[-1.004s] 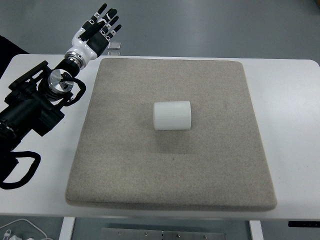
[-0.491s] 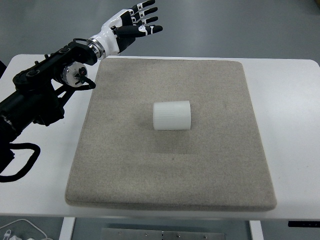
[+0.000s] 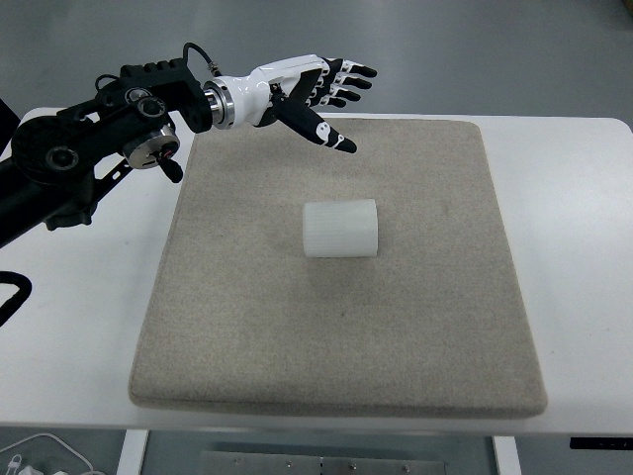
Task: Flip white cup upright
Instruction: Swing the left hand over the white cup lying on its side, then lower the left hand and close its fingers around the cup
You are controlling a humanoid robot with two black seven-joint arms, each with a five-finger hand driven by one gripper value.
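Observation:
A white ribbed cup [image 3: 340,229] lies on its side near the middle of the beige felt mat [image 3: 247,327], its axis running left to right. My left hand [image 3: 331,94] reaches in from the upper left and hovers over the mat's far edge, above and behind the cup, not touching it. Its fingers [image 3: 346,84] are spread and hold nothing, with the thumb pointing down toward the mat. The right arm is out of the picture.
The mat covers most of a white table [image 3: 569,228]. The black left arm [image 3: 89,158] stretches over the table's far left corner. Cables show at the lower left below the table edge.
My left hand has swung to the right and forward, from beyond the table's far left corner to over the mat's far edge, closer to the cup. The cup has not moved.

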